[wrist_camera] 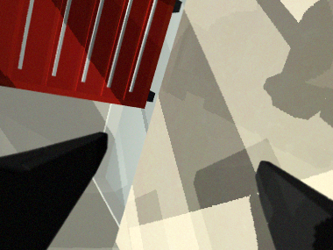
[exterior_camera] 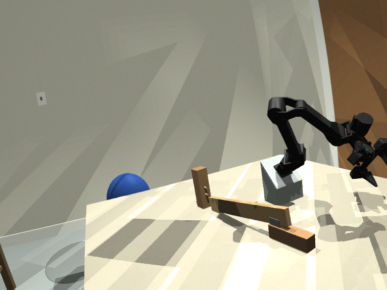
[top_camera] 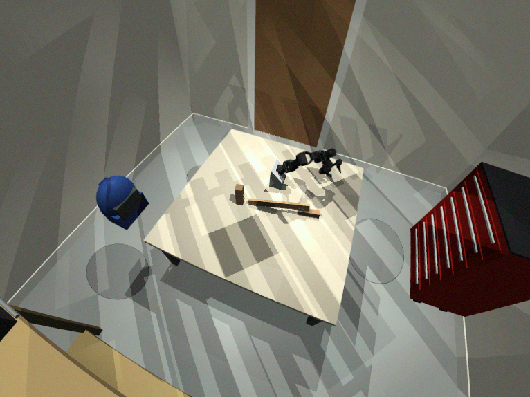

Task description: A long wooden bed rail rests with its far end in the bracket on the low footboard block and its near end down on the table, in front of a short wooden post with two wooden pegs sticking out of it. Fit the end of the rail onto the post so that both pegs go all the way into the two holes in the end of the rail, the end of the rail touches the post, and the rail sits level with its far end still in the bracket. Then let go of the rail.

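The long wooden rail (top_camera: 278, 204) (exterior_camera: 248, 208) slopes down toward the post, its near end low at the table. Its far end sits in the dark bracket (exterior_camera: 274, 222) on the low footboard block (top_camera: 315, 214) (exterior_camera: 290, 237). The short wooden post (top_camera: 239, 194) (exterior_camera: 200, 186) stands upright just beyond the rail's near end. Its two pegs (exterior_camera: 205, 190) show outside the rail, the upper one above the rail's end; the holes cannot be made out. My gripper (top_camera: 334, 171) (exterior_camera: 381, 175) (wrist_camera: 181, 154) is open and empty, above the table and well away from the rail, on the footboard side.
The arm stands on a grey base block (top_camera: 277, 180) (exterior_camera: 283, 191) beside the rail on the table (top_camera: 292, 277) (exterior_camera: 193, 267). A red drawer cabinet (top_camera: 455, 246) (wrist_camera: 79, 34) stands off the table's edge. A blue helmet-like object (top_camera: 115, 195) (exterior_camera: 127, 186) is beyond the opposite edge.
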Controlling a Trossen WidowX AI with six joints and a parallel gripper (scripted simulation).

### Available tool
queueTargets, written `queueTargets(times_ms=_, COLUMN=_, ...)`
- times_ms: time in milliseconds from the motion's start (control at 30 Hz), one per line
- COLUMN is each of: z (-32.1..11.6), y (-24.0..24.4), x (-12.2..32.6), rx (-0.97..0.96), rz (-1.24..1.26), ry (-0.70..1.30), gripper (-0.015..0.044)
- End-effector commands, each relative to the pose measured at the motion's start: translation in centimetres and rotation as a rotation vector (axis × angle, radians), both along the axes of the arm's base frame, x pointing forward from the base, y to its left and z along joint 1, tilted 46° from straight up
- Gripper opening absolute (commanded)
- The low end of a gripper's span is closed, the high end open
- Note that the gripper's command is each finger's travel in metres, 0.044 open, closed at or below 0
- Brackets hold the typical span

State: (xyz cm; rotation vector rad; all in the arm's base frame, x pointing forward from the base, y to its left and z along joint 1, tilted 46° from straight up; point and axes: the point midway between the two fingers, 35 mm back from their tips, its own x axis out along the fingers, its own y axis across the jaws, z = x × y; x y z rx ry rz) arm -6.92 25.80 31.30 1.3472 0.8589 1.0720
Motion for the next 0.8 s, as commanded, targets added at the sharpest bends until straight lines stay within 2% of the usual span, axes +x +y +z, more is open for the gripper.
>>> queueTargets(times_ms=0, z=0.0, y=0.0, x=0.0, rx=-0.001, rz=-0.002, ry=-0.003, gripper=0.0426)
queueTargets(times_ms=33, z=0.0, y=0.1, x=0.2, rx=-0.004, rz=-0.007, ry=-0.011, gripper=0.0440)
queueTargets(times_ms=333, z=0.3, y=2.8, x=4.5, rx=-0.122, rz=-0.158, ry=-0.258, gripper=0.0440)
queueTargets(times_ms=767, z=-0.1, y=5.5, x=14.7, rx=-0.439, rz=-0.410, ry=-0.630, gripper=0.0440)
